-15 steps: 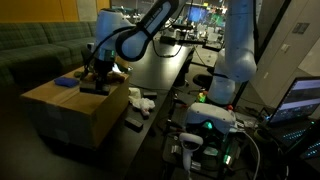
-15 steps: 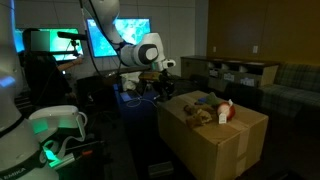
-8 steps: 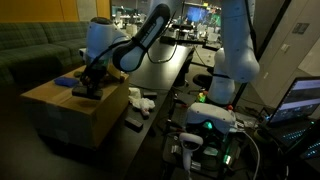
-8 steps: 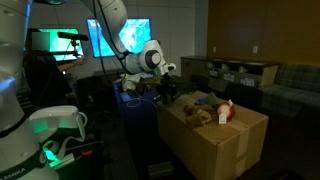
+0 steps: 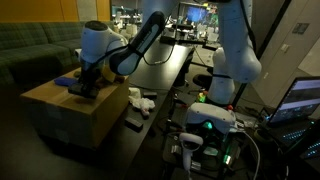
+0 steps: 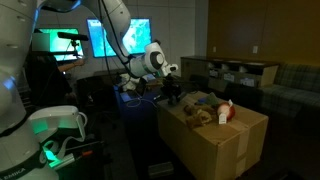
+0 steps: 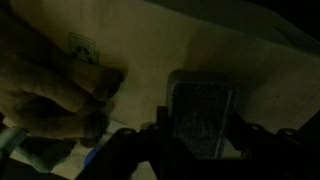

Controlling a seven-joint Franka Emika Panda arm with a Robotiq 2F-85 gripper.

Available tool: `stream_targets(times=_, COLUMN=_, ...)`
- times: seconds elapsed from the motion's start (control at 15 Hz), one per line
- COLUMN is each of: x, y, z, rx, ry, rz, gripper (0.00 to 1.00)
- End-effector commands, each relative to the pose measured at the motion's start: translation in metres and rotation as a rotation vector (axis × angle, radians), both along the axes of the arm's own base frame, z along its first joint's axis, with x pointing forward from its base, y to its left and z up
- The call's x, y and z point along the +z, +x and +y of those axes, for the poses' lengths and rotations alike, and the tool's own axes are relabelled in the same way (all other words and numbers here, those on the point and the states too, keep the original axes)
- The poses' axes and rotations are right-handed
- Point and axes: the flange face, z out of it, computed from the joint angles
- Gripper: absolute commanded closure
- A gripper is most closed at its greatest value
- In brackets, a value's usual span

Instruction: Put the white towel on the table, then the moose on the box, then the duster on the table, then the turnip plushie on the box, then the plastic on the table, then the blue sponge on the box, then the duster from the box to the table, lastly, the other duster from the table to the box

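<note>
In a dim lab the glossy black table runs beside the box, the gripper low over its top, jaws pinching a dark flat block — blue sponge at its 9 o'clock, white towel on the table at 3 o'clock.

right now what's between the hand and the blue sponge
Only bare box top; the hand grips a dark flat block.
</note>
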Motion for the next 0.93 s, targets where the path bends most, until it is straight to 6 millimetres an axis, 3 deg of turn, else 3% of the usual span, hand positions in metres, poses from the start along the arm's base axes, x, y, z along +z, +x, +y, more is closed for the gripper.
stream_targets(times=0.0, x=0.000, y=0.015, z=0.003, rx=-0.033, ry=-0.012, rz=-0.050, gripper=0.11)
stream_targets(times=0.13, x=0.001, y=0.017, z=0.001, rx=-0.045, ry=-0.010, rz=-0.055, gripper=0.00)
stream_targets(times=0.33, x=0.009, y=0.015, z=-0.003, rx=-0.050, ry=-0.005, rz=-0.056, gripper=0.00)
stream_targets(times=0.53, x=0.036, y=0.002, z=-0.010, rx=-0.041, ry=0.010, rz=-0.047, gripper=0.00)
stream_targets(times=0.87, x=0.101, y=-0.034, z=-0.038, rx=-0.048, ry=0.069, rz=0.001, gripper=0.00)
